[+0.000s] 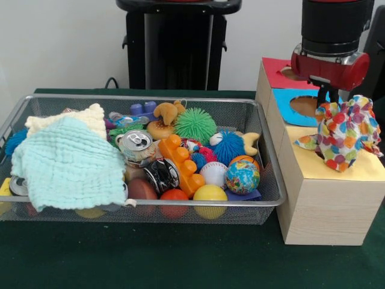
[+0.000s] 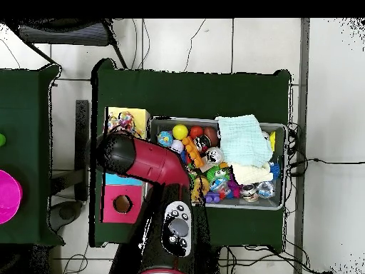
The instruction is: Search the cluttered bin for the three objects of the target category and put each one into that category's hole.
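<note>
Claw [image 1: 332, 102] pinches a spotted cloth [image 1: 344, 133] by its top; the cloth hangs bunched over the yellow section [image 1: 355, 167] of the box [image 1: 316, 205], its lower edge at or just above the surface, contact unclear. Blue section [image 1: 283, 99] and red section [image 1: 274, 71] sit behind, each with a hole. Overhead, the cloth [image 2: 125, 120] shows on the yellow end. Bin [image 1: 240, 212] sits just beside the box on the worktop [image 1: 180, 259], holding a mint cloth [image 1: 69, 165], cream cloth [image 1: 84, 117], balls, cans and an orange brick [image 1: 180, 164].
</note>
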Controlling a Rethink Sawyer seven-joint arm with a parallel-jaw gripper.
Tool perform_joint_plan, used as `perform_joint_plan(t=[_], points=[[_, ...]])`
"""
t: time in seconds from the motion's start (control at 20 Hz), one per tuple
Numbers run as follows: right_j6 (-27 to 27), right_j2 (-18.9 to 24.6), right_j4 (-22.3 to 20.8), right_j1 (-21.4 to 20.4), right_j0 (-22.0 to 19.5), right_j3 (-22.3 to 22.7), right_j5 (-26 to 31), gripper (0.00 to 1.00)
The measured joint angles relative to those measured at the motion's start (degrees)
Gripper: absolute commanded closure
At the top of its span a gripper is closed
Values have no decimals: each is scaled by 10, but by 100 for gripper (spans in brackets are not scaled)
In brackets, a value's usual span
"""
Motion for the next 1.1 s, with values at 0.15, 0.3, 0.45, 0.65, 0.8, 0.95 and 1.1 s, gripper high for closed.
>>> perform_joint_plan(t=[0.15,0.3,0.45,0.65,0.8,0.95,1.1], points=[[0,1,0,7,0,-12,-2,100],[0,1,0,16,1,-29,-2,100],[0,0,0,25,1,-53,-2,100],[0,-3,0,32,4,-80,-2,100],[0,-7,0,36,6,-91,-2,100],[0,-11,-1,41,9,-103,-1,100],[0,-13,-1,44,9,-109,4,100]])
